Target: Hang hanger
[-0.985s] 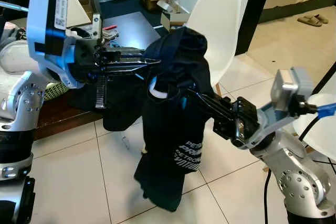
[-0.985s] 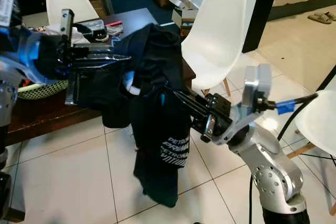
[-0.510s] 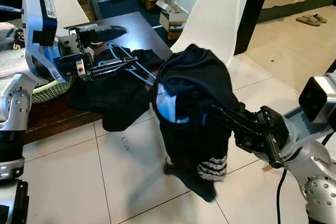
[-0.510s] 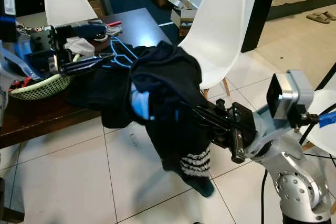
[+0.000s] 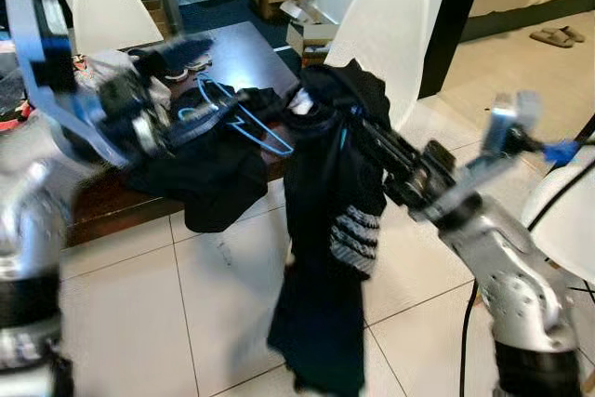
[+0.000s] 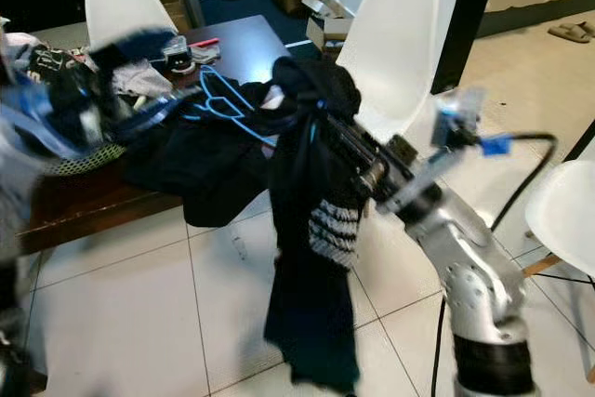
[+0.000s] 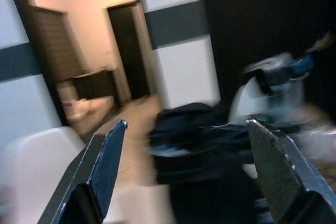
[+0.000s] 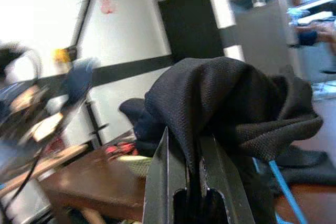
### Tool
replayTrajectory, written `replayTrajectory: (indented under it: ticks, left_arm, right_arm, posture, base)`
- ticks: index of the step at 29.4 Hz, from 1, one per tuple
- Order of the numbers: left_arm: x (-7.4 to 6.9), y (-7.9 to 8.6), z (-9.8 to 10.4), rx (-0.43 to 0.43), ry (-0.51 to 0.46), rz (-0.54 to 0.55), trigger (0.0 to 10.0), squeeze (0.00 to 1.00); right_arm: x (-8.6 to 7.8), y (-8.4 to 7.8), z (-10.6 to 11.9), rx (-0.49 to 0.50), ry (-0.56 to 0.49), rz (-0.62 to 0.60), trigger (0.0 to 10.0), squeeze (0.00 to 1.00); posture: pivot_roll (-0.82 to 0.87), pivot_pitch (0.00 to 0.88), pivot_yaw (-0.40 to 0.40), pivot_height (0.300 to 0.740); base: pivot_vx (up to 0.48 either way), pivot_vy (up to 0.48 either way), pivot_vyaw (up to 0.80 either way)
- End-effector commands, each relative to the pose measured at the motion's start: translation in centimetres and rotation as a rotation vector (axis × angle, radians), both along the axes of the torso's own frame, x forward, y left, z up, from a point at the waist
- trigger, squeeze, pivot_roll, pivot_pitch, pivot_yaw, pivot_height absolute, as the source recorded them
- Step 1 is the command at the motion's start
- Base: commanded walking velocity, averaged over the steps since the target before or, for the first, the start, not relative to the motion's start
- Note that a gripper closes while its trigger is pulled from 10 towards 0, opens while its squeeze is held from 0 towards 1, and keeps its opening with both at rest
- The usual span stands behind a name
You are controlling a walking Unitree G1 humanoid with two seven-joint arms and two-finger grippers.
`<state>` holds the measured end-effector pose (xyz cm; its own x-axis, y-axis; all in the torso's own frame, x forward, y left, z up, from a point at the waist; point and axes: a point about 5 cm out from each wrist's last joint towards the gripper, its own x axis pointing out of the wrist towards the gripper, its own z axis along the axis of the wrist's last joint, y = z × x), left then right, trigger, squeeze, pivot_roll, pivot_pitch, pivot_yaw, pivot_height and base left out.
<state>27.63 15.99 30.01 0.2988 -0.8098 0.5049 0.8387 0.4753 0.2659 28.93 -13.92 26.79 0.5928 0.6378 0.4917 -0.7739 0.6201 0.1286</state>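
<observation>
My right gripper (image 8: 184,177) is pinched tight on a fold of the black shirt (image 5: 330,230), near its top. The shirt hangs down the middle of the left eye view, long and floppy. It looks soft and light, so I think it will swing and sag when I move.

My left gripper (image 7: 184,166) has its two fingers wide apart, with nothing between them. In the left eye view it is a blur at the upper left, just beside the blue hanger (image 5: 244,121). I cannot tell if it touches the hanger.

The hanger lies on dark clothes on the brown table (image 5: 251,48), left of the shirt. It looks thin, stiff and light. I think the hook end is the best place to grab it.

Half a second ago the hanger lay on the clothes. Now the hanger is still down on the clothes. My right arm has moved the shirt, and it hangs straighter.
</observation>
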Motion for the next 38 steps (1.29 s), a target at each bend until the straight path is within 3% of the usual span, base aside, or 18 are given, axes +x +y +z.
replayTrajectory:
  ticks: [1, 4, 7, 8, 9, 10, 11, 12, 17, 21, 23, 26, 28, 32, 38]
  left_arm:
    - [-0.3, -0.9, -0.7, -0.030, 0.029, 0.010, 10.0, 1.00]
    - [-0.2, -1.1, -1.0, -0.049, 0.043, 0.022, 10.0, 1.00]
    - [1.1, -0.9, -1.8, -0.129, 0.077, 0.186, 10.0, 1.00]
    - [1.1, -0.9, -1.8, -0.129, 0.077, 0.186, 10.0, 1.00]
    - [1.6, -0.5, -1.9, -0.144, 0.078, 0.255, 10.0, 0.88]
    - [1.9, -0.2, -1.9, -0.151, 0.069, 0.317, 10.0, 0.00]
    - [1.9, -0.2, -1.9, -0.151, 0.069, 0.317, 10.0, 0.00]
    - [2.2, 0.1, -1.5, -0.160, 0.048, 0.391, 10.0, 0.00]
    - [2.2, 0.0, -1.2, -0.176, 0.038, 0.404, 10.0, 0.00]
    - [1.8, -2.0, -1.1, -0.231, 0.063, 0.275, 10.0, 0.00]
    - [1.8, -2.0, -1.1, -0.231, 0.063, 0.275, 10.0, 0.00]
    - [0.0, -4.5, -1.2, -0.265, 0.115, 0.008, 10.0, 0.00]
    - [-0.6, -5.0, -1.3, -0.265, 0.130, -0.049, 10.0, 0.00]
    - [-1.2, -5.4, -1.8, -0.278, 0.156, -0.079, 10.0, 0.00]
    - [-1.0, -5.3, -1.9, -0.302, 0.160, -0.023, 10.0, 0.00]
  right_arm:
    - [0.2, -0.2, 0.7, 0.052, -0.015, -0.051, 0.0, 0.00]
    - [0.3, -0.3, 0.9, 0.074, -0.016, -0.062, 0.0, 0.00]
    - [0.4, -0.5, 2.1, 0.149, -0.044, -0.082, 0.0, 0.00]
    - [0.4, -0.5, 2.1, 0.149, -0.044, -0.082, 0.0, 0.00]
    - [0.2, -0.4, 2.5, 0.173, -0.060, -0.075, 0.0, 0.00]
    - [-0.2, -0.1, 2.8, 0.191, -0.076, -0.058, 0.0, 0.00]
    - [-0.2, -0.1, 2.8, 0.191, -0.076, -0.058, 0.0, 0.00]
    - [-0.7, 0.3, 2.9, 0.204, -0.095, -0.025, 0.0, 0.00]
    - [-1.1, 0.6, 2.8, 0.204, -0.099, -0.005, 0.0, 0.00]
    - [-1.7, 1.4, 3.0, 0.209, -0.108, 0.031, 0.0, 0.00]
    - [-1.7, 1.4, 3.0, 0.209, -0.108, 0.031, 0.0, 0.00]
    - [-1.7, 2.0, 2.9, 0.210, -0.100, 0.038, 0.0, 0.00]
    - [-1.6, 2.0, 2.8, 0.210, -0.094, 0.029, 0.0, 0.00]
    - [-1.4, 2.0, 2.7, 0.215, -0.085, 0.015, 0.0, 0.00]
    - [-1.5, 2.4, 2.9, 0.219, -0.087, 0.042, 0.0, 0.00]
  posture:
    - [0.02, 0.118, 0.057, 0.740]
    - [0.02, 0.118, 0.057, 0.740]
    - [0.03, 0.122, 0.058, 0.740]
    - [0.03, 0.122, 0.058, 0.740]
    - [0.03, 0.124, 0.057, 0.740]
    - [0.03, 0.125, 0.058, 0.740]
    - [0.03, 0.125, 0.058, 0.740]
    - [0.03, 0.127, 0.055, 0.740]
    - [0.02, 0.128, 0.054, 0.740]
    - [0.02, 0.129, 0.052, 0.740]
    - [0.02, 0.129, 0.052, 0.740]
    - [0.01, 0.130, 0.054, 0.740]
    - [0.02, 0.130, 0.053, 0.740]
    - [0.02, 0.131, 0.052, 0.740]
    - [0.02, 0.131, 0.046, 0.740]
  base:
    - [0.000, 0.000, 0.00]
    - [0.000, 0.000, 0.00]
    - [0.000, 0.000, 0.00]
    - [0.000, 0.000, 0.00]
    - [0.000, 0.000, 0.00]
    - [0.000, 0.000, 0.00]
    - [0.000, 0.000, 0.00]
    - [0.000, 0.000, 0.00]
    - [0.000, 0.000, 0.00]
    - [0.000, 0.000, 0.00]
    - [0.000, 0.000, 0.00]
    - [0.000, 0.000, 0.00]
    - [0.000, 0.000, 0.00]
    - [0.000, 0.000, 0.00]
    - [0.000, 0.000, 0.00]
